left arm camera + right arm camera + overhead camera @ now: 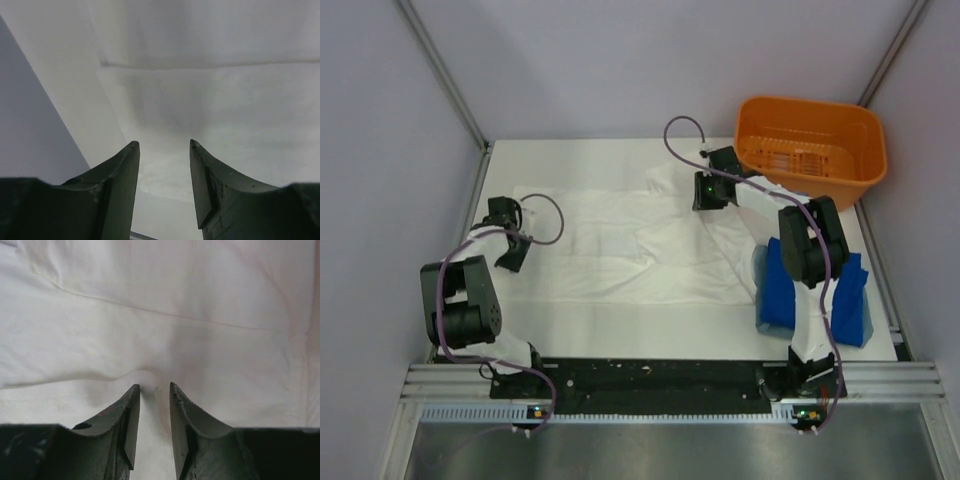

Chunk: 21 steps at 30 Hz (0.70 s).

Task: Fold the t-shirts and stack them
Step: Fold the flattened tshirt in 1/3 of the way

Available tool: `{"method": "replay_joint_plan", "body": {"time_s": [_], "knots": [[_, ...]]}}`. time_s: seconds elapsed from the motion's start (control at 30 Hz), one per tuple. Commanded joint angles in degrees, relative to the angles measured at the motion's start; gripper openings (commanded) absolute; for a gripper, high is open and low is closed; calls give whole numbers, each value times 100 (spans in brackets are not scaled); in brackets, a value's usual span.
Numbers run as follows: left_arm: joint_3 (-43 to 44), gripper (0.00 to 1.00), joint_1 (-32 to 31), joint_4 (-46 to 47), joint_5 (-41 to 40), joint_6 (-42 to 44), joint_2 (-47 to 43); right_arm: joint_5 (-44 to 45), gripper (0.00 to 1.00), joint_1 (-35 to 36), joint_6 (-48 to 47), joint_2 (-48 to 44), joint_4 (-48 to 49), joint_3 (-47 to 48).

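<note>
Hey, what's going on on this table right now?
Two robot arms are working on a white t-shirt spread flat on the table. The left gripper hangs open over the shirt's left edge. The right gripper is at its far right part, jaws slightly apart at a small pucker of cloth, apparently not clamping it. A blue t-shirt lies folded by the right arm, and an orange basket stands in the far right corner.

We see the white t-shirt (620,245) plain beneath both dark grey grippers, the left gripper (163,142) and the right gripper (154,385). Beside the right arm lies the royal blue t-shirt (778,290), and beyond it the orange basket (810,150). The cables (441,290) are purple.
</note>
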Motion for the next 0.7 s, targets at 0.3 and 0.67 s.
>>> {"method": "replay_joint_plan", "body": {"time_s": [0.3, 0.67], "knots": [[83, 50, 480, -377, 518, 765, -943, 1517, 50, -70, -652, -1581, -851, 156], [-1472, 53, 559, -1988, 1311, 4695, -2527, -1144, 59, 1073, -6089, -5264, -2057, -3428]]}}
